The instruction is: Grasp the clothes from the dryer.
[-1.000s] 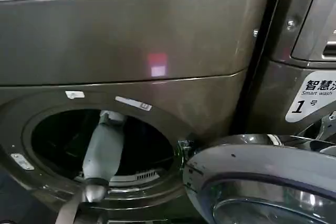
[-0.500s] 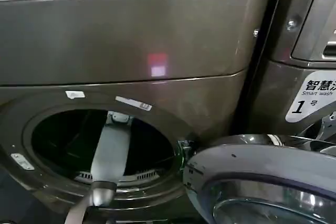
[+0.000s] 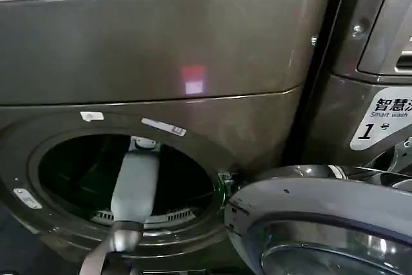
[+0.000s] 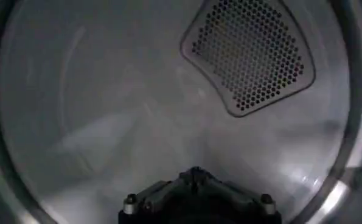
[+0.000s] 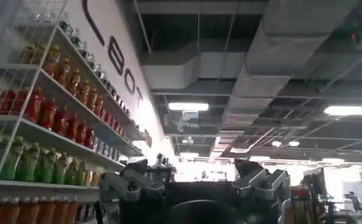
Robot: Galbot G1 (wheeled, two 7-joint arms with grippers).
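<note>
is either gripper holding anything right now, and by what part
Nothing visibly held. The left arm reaches into the dryer drum; no clothes show there. The right gripper is open, pointing at the ceiling, empty.

From my remote feed, right wrist cam's pointing up at the room: white wire shelves (image 5: 44, 131) w/ rows of drink bottles (image 5: 53, 115), red, orange and green, along a white wall (image 5: 117, 73) w/ big dark lettering. Ceiling's open, dark, w/ grey ducts (image 5: 278, 55) and lit strip lights (image 5: 188, 106). Far back there's a bright open area, desks and an office chair (image 5: 357, 204).
</note>
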